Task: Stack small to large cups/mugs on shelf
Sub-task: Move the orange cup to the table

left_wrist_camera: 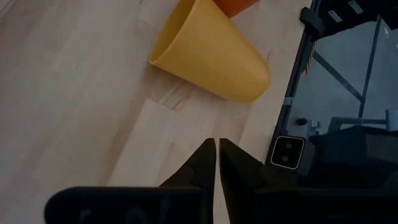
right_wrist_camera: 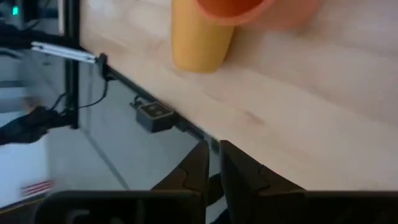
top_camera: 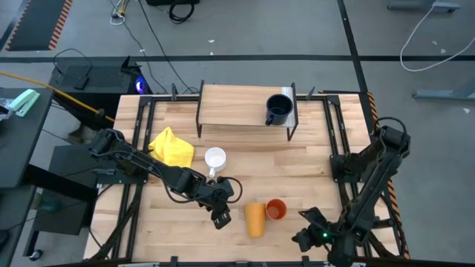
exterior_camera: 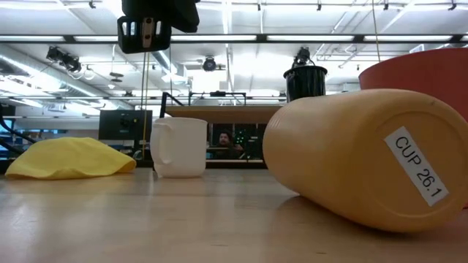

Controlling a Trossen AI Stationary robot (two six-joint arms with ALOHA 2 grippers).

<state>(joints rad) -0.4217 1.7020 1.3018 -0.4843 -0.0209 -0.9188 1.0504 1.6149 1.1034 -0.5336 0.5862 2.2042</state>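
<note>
The left hand [top_camera: 220, 217] hovers low over the counter [top_camera: 312, 159] near its six o'clock edge, fingers [left_wrist_camera: 205, 165] nearly pressed together with only a thin slit between them, pinching nothing. Its arm reaches in from nine o'clock, bent at the elbow and stretched across the boards. Just at the hand's three o'clock lies the yellow-orange cup [top_camera: 254, 218], tipped on its side with its mouth toward twelve o'clock; a label on its base reads "CUP 26.1". Touching that cup on its three o'clock side sits the orange-red cup [top_camera: 276, 209], upright. At the left hand's twelve o'clock stands the white mug [top_camera: 215, 159], upright, with a yellow cloth [top_camera: 173, 147] just beside it toward nine o'clock.

The right hand [top_camera: 305, 236] hangs just inside the counter's six o'clock edge toward the five o'clock corner, its fingers [right_wrist_camera: 198, 167] close together with a narrow gap, empty; its arm folds down along the three o'clock side.

The shelf [top_camera: 237, 106] spans the counter's twelve o'clock end, and the dark mug [top_camera: 278, 110] stands upright on it near its three o'clock end.
</note>
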